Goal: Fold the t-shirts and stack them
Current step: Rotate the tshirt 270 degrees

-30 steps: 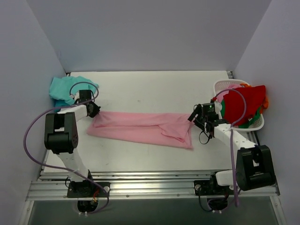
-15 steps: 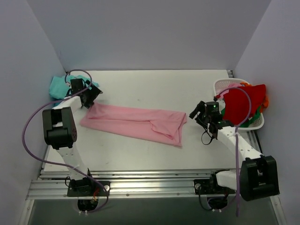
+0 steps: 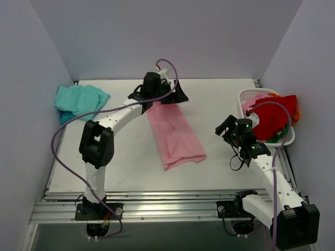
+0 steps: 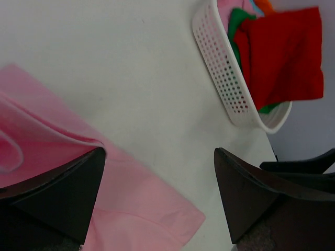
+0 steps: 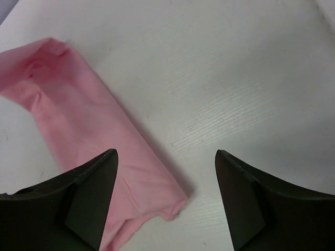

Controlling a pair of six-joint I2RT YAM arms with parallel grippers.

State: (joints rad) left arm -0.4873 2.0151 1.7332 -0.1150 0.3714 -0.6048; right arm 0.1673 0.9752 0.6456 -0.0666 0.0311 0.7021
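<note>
The far end of the pink t-shirt (image 3: 175,133) is covered by the left gripper (image 3: 166,95) in the top view, and the left wrist view cuts the cloth off at its left edge, so its full outline cannot be made out. The shirt lies as a folded strip on the table (image 3: 220,99), running from the middle of the far edge toward the near edge. The teal t-shirt (image 3: 78,99) sits bunched in the far left corner, its shape unclear. In the basket (image 3: 245,97) at the right edge, a red cloth (image 3: 272,115) drapes over the rim and hides most of what lies under it.

The left gripper's fingers (image 4: 57,198) stand wide apart with nothing clamped between them. Pink cloth passes under one finger, and whether they touch cannot be told. The right gripper (image 3: 226,127), between the shirt and the basket, has its fingers (image 5: 246,193) well apart too. It holds nothing and hangs over bare table, with the shirt's near end just beside one finger.
</note>
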